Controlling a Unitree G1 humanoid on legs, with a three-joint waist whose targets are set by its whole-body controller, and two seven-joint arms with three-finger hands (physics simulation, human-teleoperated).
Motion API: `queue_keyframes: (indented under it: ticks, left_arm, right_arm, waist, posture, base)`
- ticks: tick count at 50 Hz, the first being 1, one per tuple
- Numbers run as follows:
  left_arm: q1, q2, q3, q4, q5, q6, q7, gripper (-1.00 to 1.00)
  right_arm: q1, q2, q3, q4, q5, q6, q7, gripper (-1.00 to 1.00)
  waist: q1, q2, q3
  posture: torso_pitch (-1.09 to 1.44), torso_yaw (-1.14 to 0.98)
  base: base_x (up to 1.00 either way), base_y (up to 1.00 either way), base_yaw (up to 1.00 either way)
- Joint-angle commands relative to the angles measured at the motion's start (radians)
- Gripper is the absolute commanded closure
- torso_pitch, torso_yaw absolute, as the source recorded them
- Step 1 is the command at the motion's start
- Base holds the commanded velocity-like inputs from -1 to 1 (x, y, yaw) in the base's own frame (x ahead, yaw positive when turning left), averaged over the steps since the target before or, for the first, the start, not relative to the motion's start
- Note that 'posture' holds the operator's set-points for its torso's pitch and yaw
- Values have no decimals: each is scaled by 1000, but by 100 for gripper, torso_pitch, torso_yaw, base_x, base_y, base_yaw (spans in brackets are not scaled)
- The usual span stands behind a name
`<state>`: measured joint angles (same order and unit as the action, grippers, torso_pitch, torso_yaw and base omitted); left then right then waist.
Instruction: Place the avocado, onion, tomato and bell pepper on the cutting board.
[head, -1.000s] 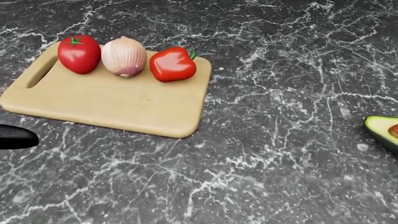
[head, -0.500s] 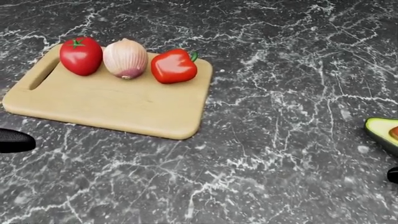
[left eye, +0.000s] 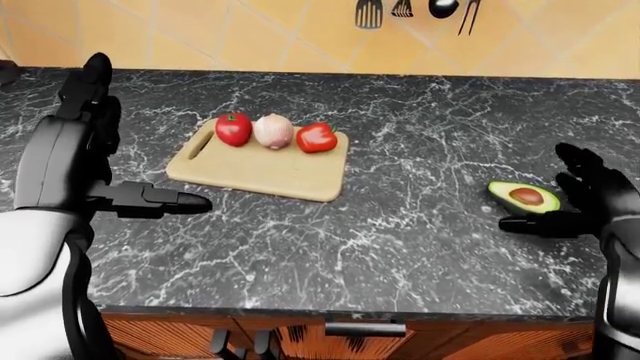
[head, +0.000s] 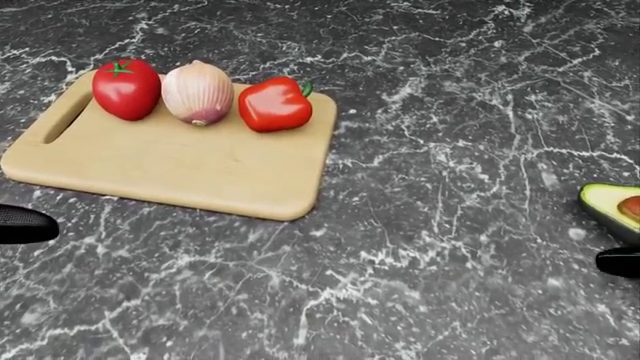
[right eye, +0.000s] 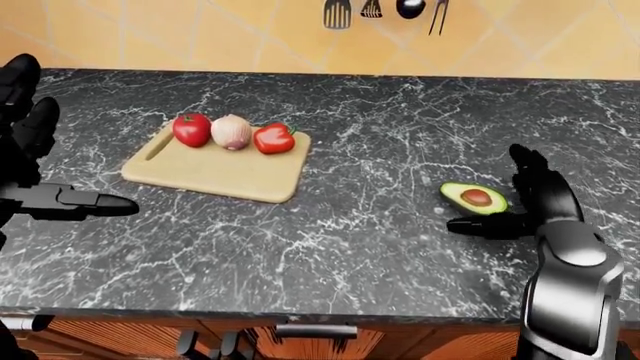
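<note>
Pale wood, smooth and round-cornered, made up the cutting board (head: 170, 161), with a slot handle at its left end. Along its top edge sat the glossy tomato (head: 126, 88), the papery, faintly ribbed onion (head: 198, 92) and the lobed red bell pepper (head: 274, 105), close together in a row. The desk (left eye: 400, 225) was black marble veined with white. The halved avocado (right eye: 474, 197), its brown pit showing, lay on the desk well apart from the board, to the right. My right robot hand (right eye: 520, 202) stood just beside it, fingers spread, holding nothing. My left robot hand (left eye: 95, 157) hung open and empty left of the board.
</note>
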<state>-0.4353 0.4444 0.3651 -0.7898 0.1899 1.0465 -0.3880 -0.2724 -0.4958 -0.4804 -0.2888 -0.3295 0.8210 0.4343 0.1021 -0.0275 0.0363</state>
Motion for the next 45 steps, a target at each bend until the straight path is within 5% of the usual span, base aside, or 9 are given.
queue_keyframes:
  ticks: [1, 16, 21, 27, 37, 45]
  left_arm:
    - [-24, 13, 9, -21, 8, -28, 9, -100]
    - [-3, 12, 26, -35, 10, -32, -2, -100]
    - [-3, 11, 25, -37, 10, -30, -1, -100]
    - [-4, 17, 31, -44, 9, -21, -5, -100]
    - [-32, 21, 12, -22, 9, -22, 4, -100]
    - [-34, 18, 7, -16, 11, -25, 7, -100]
  right_arm:
    - [-34, -18, 1, -23, -12, -24, -22, -56]
    - [-30, -15, 12, -25, -13, -40, -4, -21]
    - [-31, -25, 5, -44, -16, -42, 24, 15]
    - [-58, -40, 10, -57, -25, -33, 42, 36]
    - [-101, -75, 18, -98, -40, 7, 91, 52]
    - [-199, -98, 88, -171, -70, 99, 138, 61]
  waist:
    - [1, -2, -20]
    - [2, -4, -22]
    - [3, -5, -21]
    - [3, -4, -22]
    - [4, 2, -20]
    - [2, 4, -19]
  posture:
    - [0, 13]
    - [0, 13]
    - [0, 13]
    - [0, 13]
    - [0, 13]
    - [0, 13]
  base:
    - [0, 0, 0]
    - [0, 0, 0]
    - [0, 0, 0]
    - [0, 0, 0]
    - [0, 0, 0]
    - [0, 0, 0]
